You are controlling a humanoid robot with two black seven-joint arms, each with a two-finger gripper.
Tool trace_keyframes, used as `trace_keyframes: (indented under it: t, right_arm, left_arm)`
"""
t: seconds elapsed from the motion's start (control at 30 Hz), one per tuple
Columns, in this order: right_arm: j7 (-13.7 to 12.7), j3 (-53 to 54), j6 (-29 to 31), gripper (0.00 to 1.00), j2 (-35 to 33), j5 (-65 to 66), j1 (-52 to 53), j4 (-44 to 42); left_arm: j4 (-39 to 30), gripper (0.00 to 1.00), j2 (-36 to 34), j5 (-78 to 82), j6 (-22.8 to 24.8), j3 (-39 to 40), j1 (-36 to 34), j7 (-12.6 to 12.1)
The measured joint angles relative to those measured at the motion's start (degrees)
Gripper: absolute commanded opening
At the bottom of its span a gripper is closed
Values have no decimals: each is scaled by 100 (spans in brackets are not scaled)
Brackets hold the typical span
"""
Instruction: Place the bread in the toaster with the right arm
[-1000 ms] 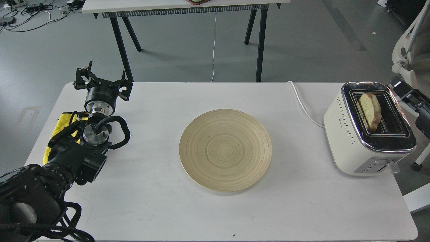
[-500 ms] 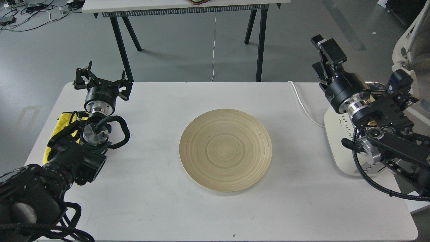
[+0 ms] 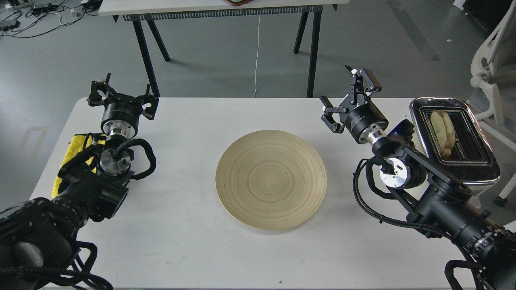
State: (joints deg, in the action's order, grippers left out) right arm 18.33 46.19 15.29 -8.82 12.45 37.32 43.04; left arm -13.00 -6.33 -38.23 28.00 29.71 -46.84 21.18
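A plate (image 3: pixel 271 179) sits at the middle of the surface (image 3: pixel 193 249). The toaster (image 3: pixel 455 141) stands at the surface's right edge, with the bread (image 3: pixel 442 133) standing in its left slot. The right arm (image 3: pixel 439 193) comes in from the lower right, between the plate and the toaster; its end effector (image 3: pixel 350 98) hangs spread apart over the far part of the surface, to the left of the toaster and beyond the plate's right rim. The left end effector (image 3: pixel 122 98), fingers also apart, is at the far left corner, well apart from the plate, with a cloth (image 3: pixel 74 155) under that arm near the left edge. A second table (image 3: pixel 217 8) stands behind.
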Motion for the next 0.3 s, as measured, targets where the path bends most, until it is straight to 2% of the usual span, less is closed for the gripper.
trace_keyframes:
  t: [0.13, 0.3]
  right_arm:
    - [-3, 125, 614, 100, 122, -95, -1, -515]
    - [9, 88, 720, 100, 140, -104, -63, -556]
  left_arm:
    - [-1, 100, 0, 0, 0, 0, 0, 0]
    - [-1, 100, 0, 0, 0, 0, 0, 0]
